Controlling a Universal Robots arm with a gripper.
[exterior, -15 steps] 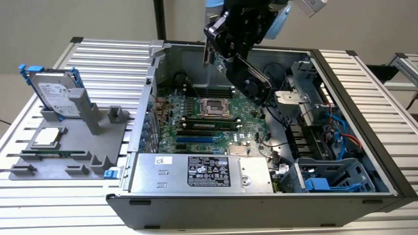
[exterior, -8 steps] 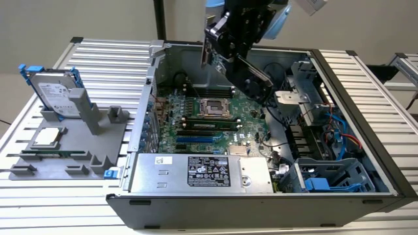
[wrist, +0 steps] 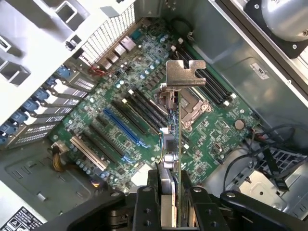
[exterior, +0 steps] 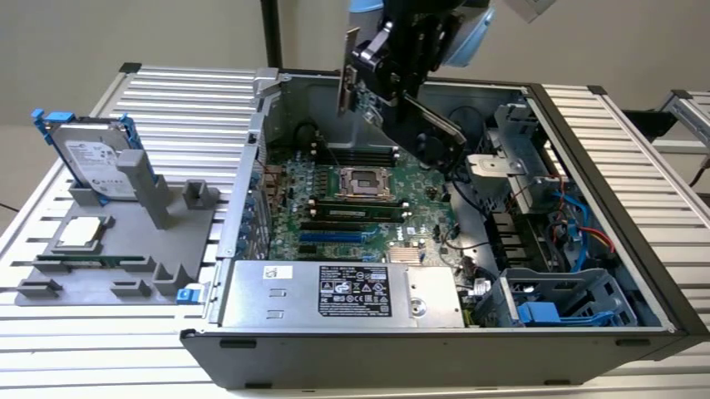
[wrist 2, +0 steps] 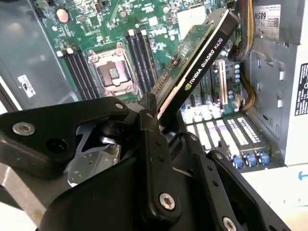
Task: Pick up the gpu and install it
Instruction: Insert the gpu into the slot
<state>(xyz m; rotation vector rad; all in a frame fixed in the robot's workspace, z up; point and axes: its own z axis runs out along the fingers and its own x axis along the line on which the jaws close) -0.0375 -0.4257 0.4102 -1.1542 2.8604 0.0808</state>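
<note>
Closest to the lens in both wrist views was the gripper (wrist: 171, 191), its black jaws clamped tight on the middle of the gpu (wrist: 172, 137). I had the card in the air, edge-on over the open case (exterior: 258, 158) and seated in nothing. Its silver end bracket (wrist: 185, 74) was at one end, clear of the grip. Below it lay the motherboard (wrist: 144, 91). The blue expansion slot (wrist: 122, 129) sat to one side of the card's line, with the processor socket (wrist: 195, 108) and memory slots (wrist: 214, 89) to the other. In the exterior view the card hung near the case's far edge, well above the board.

My worry was alignment. In the second wrist view the card leaned out of the jaws at a slant. Held by the middle only, it could pivot or slip if its lower edge touched anything. A skewed descent could drive the connector edge onto the slot's wall or the small components beside it. The bracket's tab could also snag the slot covers (wrist: 79, 85) along the case's rear wall, and the loose cables (wrist: 260, 144) by the drive bays could catch. Out on the slatted table (exterior: 178, 96), the grey fixture (exterior: 122, 249) and the hard drive (exterior: 95, 158) stood well apart from all this.
</note>
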